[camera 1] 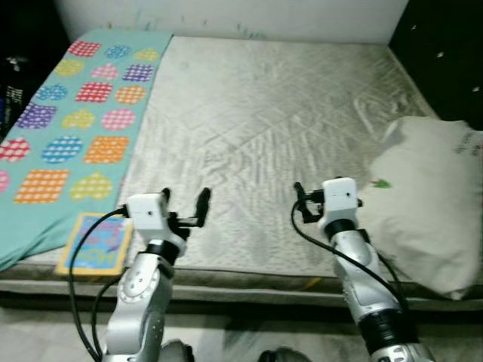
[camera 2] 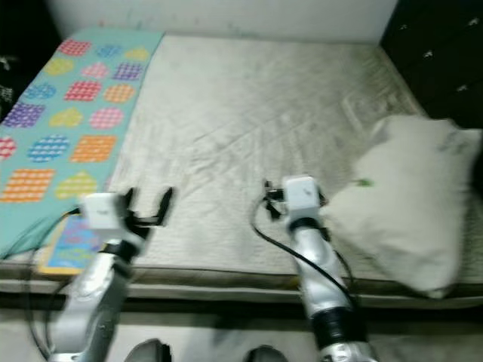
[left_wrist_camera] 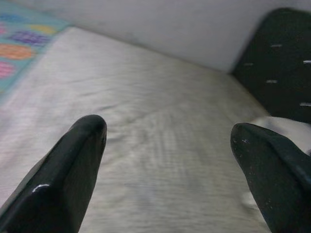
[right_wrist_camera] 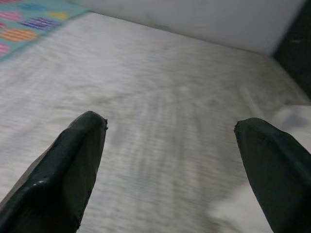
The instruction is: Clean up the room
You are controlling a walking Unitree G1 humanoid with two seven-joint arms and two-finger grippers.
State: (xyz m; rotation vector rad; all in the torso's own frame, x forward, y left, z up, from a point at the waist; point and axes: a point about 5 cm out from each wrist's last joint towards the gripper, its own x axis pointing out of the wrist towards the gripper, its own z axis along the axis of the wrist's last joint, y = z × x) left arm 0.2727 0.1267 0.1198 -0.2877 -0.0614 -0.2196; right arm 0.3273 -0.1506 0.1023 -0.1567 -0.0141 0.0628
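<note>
Two grippers are raised over the near edge of a bare mattress point(camera 1: 272, 113). The left gripper point(camera 1: 185, 202) is over the near-left part of the mattress, with its jaws set wide and nothing between them; its fingers point(left_wrist_camera: 63, 174) frame quilted fabric in the left wrist view. The right gripper point(right_wrist_camera: 170, 170) is over the near-centre part of the mattress, also spread wide and empty, as the right wrist view shows, with one finger point(right_wrist_camera: 63, 170) at each side of the frame.

Items on the mattress:
- A teal blanket point(camera 1: 75, 113) printed with coloured shapes lies flat along the robot's left side of the mattress, reaching the far wall.
- A colourful picture book point(camera 1: 96, 245) lies at the near-left corner, just beside the blanket's near edge and close to the left arm.
- A white pillow point(camera 1: 426, 200) rests on the right side, near the right arm; it overhangs the near edge slightly.

A white wall point(camera 1: 249, 15) borders the far side. A dark headboard point(camera 1: 445, 53) stands on the robot's right.
</note>
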